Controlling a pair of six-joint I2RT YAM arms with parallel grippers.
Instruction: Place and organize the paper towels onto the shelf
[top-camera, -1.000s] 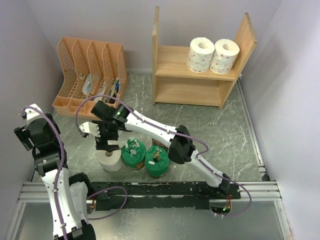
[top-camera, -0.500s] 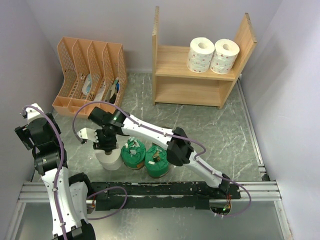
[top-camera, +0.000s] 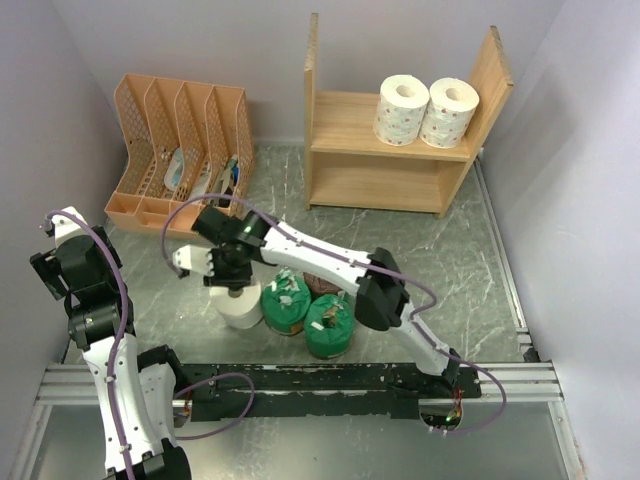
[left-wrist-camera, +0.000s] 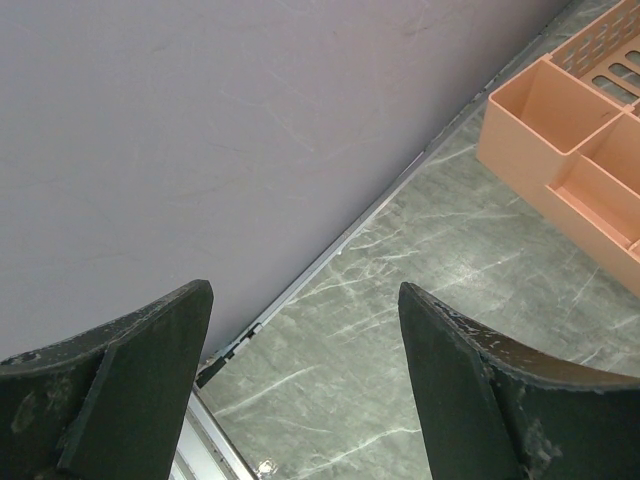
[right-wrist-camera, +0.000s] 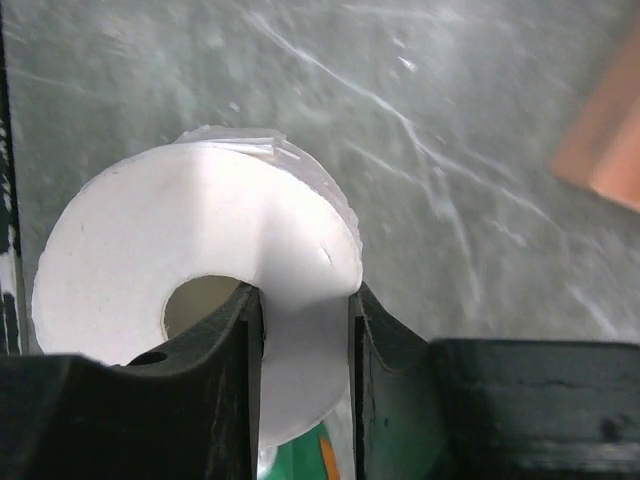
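Observation:
A plain white paper towel roll (top-camera: 240, 308) (right-wrist-camera: 150, 230) stands on the floor in front of the left arm's side. My right gripper (top-camera: 232, 275) (right-wrist-camera: 303, 300) is shut on its wall, with one finger inside the hollow core and the other outside. Two green-wrapped rolls (top-camera: 285, 305) (top-camera: 328, 325) stand right beside it, and a brown-topped roll (top-camera: 318, 284) is partly hidden behind my right arm. The wooden shelf (top-camera: 345, 125) at the back holds two white rolls (top-camera: 402, 108) (top-camera: 447, 112) on its upper board. My left gripper (left-wrist-camera: 305, 300) hangs open and empty over the floor by the left wall.
An orange slotted file organizer (top-camera: 180, 150) (left-wrist-camera: 560, 130) stands at the back left with a few items in it. The shelf's lower board (top-camera: 375, 185) is bare. Walls close in on the left and right, and a metal rail (top-camera: 300, 380) runs along the near edge.
My right gripper came down and shut on the white roll's wall, then drew it a little to the right. The green rolls shifted right with it. The left arm stayed still.

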